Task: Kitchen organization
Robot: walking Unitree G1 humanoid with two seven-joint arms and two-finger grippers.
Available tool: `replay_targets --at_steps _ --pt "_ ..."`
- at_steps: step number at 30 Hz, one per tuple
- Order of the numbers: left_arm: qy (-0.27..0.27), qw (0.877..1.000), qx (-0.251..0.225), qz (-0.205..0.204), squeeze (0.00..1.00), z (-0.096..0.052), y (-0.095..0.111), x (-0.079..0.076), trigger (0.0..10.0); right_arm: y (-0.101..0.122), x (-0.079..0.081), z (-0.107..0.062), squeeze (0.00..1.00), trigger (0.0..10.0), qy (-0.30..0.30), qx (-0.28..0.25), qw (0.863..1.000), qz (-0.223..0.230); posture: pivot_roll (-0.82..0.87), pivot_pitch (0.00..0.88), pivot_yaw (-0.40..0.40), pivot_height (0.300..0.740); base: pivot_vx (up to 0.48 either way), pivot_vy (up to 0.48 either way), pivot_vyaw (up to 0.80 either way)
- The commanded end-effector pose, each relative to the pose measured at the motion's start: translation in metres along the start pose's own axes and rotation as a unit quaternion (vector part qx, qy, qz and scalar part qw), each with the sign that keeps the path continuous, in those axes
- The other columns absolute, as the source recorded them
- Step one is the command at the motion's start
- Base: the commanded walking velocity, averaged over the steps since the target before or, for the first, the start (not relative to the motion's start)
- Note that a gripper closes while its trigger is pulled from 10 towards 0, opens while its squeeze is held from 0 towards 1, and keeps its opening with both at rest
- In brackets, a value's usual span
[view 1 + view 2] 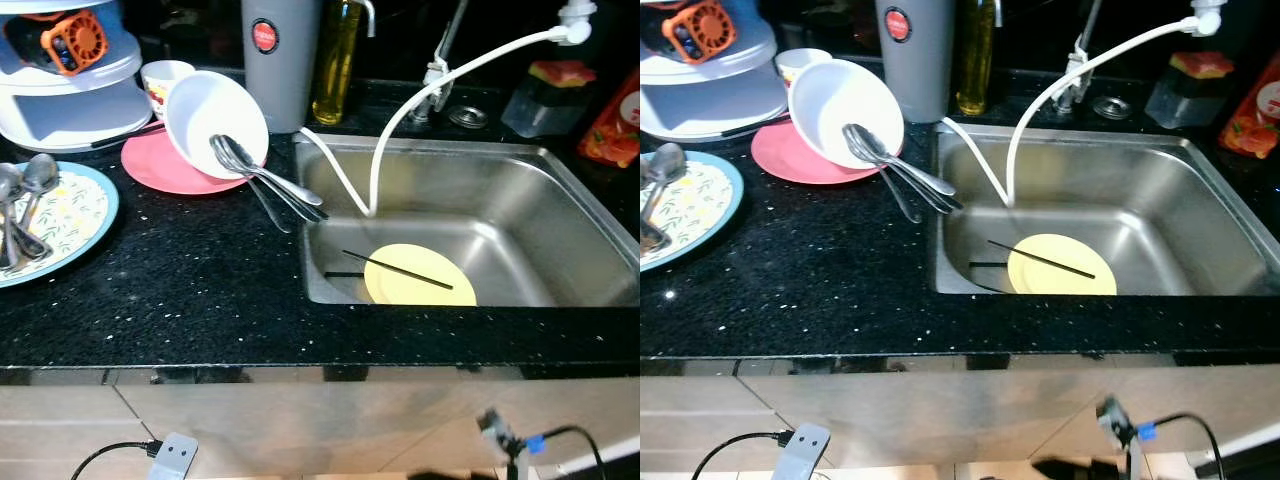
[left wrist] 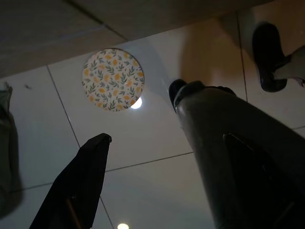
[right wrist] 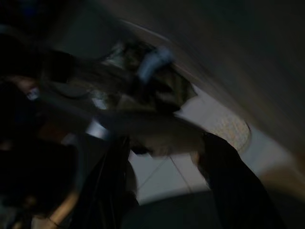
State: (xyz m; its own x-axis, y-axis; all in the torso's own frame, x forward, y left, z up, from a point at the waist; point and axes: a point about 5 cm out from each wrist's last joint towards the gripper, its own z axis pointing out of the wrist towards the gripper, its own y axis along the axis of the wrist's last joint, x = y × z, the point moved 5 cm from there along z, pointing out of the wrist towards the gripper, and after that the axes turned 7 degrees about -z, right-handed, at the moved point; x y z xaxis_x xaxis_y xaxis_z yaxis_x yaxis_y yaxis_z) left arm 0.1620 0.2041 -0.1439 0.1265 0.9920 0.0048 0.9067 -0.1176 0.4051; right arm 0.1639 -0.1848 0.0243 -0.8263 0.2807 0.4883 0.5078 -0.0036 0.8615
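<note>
The tabletop (image 1: 200, 290) is glossy black stone flecked with white. The sink (image 1: 560, 230) is brushed steel with a dull sheen. Spoons (image 1: 265, 180) are polished metal, resting in a smooth white glazed bowl (image 1: 200, 115). The floor (image 2: 143, 143) is shiny pale tile. Black fingers (image 2: 76, 186) look matt plastic.

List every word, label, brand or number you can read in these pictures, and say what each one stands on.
No text here can be read.
Grey canister: round red badge with white marks, too small to read.
Red packet at the far right of the counter: printing too blurred to read.
White mug behind the white bowl: red pattern, no legible letters.
Oil bottle: no readable label.
</note>
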Motion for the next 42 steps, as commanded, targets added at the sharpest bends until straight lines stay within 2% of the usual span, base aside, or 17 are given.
replay_targets --at_steps 1,7,10,15,17,18,19,20,22,24,28,31,36,39,40,41,42 --pt "0.001 1.0 0.021 0.006 0.0 -0.001 -0.012 0.002 10.0 0.009 0.008 0.002 0.0 10.0 0.021 -0.012 1.0 -0.006 -0.03 0.059 -0.048 0.74 0.0 0.0 0.0" --pt "0.001 1.0 0.022 0.007 0.0 -0.001 -0.013 0.002 10.0 0.036 0.034 0.011 0.0 10.0 0.086 -0.034 0.995 -0.042 -0.04 0.054 -0.05 0.74 0.0 0.0 0.0" --pt "0.001 1.0 0.023 0.008 0.0 -0.001 -0.013 0.002 10.0 0.068 0.064 0.018 0.0 10.0 0.148 -0.069 0.984 -0.069 -0.04 0.053 -0.048 0.74 0.0 0.0 0.0" --pt "0.001 1.0 0.023 0.008 0.0 -0.001 -0.013 0.002 10.0 0.075 0.071 0.019 0.0 10.0 0.157 -0.074 0.982 -0.072 -0.04 0.053 -0.048 0.74 0.0 0.0 0.0" --pt "0.001 1.0 0.022 0.007 0.0 -0.001 -0.013 0.003 10.0 0.122 0.086 0.029 0.0 10.0 0.197 -0.143 0.962 -0.125 -0.04 0.056 -0.048 0.74 0.0 0.0 0.0" --pt "0.001 1.0 0.022 0.007 0.0 -0.001 -0.013 0.003 10.0 0.122 0.086 0.029 0.0 10.0 0.197 -0.143 0.962 -0.125 -0.04 0.056 -0.048 0.74 0.0 0.0 0.0" --pt "0.002 1.0 0.022 0.006 0.0 -0.001 -0.012 0.003 10.0 0.142 0.092 0.032 0.0 10.0 0.208 -0.176 0.951 -0.148 -0.04 0.057 -0.046 0.74 0.0 0.0 0.0" --pt "0.002 1.0 0.022 0.006 0.0 -0.001 -0.012 0.003 10.0 0.142 0.092 0.032 0.0 10.0 0.208 -0.176 0.951 -0.148 -0.04 0.057 -0.046 0.74 0.0 0.0 0.0" --pt "0.002 1.0 0.022 0.005 0.0 -0.001 -0.013 0.003 10.0 0.174 0.094 0.035 0.0 10.0 0.205 -0.236 0.933 -0.178 -0.03 0.056 -0.044 0.74 0.0 0.0 0.0" --pt "0.002 1.0 0.023 0.004 0.0 -0.001 -0.013 0.002 10.0 0.186 0.096 0.035 0.0 10.0 0.204 -0.257 0.925 -0.189 -0.03 0.055 -0.042 0.74 0.0 0.0 0.0" --pt "0.002 1.0 0.023 0.001 0.0 -0.001 -0.014 0.002 10.0 0.229 0.092 0.04 0.0 10.0 0.18 -0.328 0.9 -0.224 -0.02 0.052 -0.038 0.74 0.0 0.0 0.0" --pt "0.003 1.0 0.023 0.0 0.0 -0.001 -0.014 0.002 10.0 0.236 0.09 0.044 0.0 10.0 0.168 -0.333 0.898 -0.234 -0.02 0.051 -0.037 0.74 0.0 0.0 0.0" --pt "0.003 1.0 0.022 -0.002 0.0 -0.001 -0.013 0.002 10.0 0.26 0.072 0.064 0.0 10.0 0.084 -0.336 0.903 -0.255 -0.01 0.051 -0.037 0.74 0.0 0.0 0.0" --pt "0.004 1.0 0.022 -0.002 0.0 -0.001 -0.013 0.003 10.0 0.282 0.04 0.086 0.0 10.0 -0.043 -0.316 0.905 -0.28 -0.01 0.052 -0.037 0.74 0.0 0.0 0.0" --pt "0.004 1.0 0.022 -0.002 0.0 -0.001 -0.013 0.003 10.0 0.282 0.04 0.086 0.0 10.0 -0.043 -0.316 0.905 -0.28 -0.01 0.052 -0.037 0.74 0.0 0.0 0.0" --pt "0.004 1.0 0.021 -0.002 0.0 -0.001 -0.013 0.003 10.0 0.299 0.016 0.104 0.0 10.0 -0.126 -0.298 0.901 -0.291 0.0 0.053 -0.04 0.74 0.0 0.0 0.0" --pt "0.004 1.0 0.021 -0.003 0.0 -0.001 -0.013 0.002 10.0 0.304 0.007 0.111 0.0 10.0 -0.153 -0.289 0.899 -0.292 0.0 0.053 -0.04 0.74 0.0 0.0 0.78"
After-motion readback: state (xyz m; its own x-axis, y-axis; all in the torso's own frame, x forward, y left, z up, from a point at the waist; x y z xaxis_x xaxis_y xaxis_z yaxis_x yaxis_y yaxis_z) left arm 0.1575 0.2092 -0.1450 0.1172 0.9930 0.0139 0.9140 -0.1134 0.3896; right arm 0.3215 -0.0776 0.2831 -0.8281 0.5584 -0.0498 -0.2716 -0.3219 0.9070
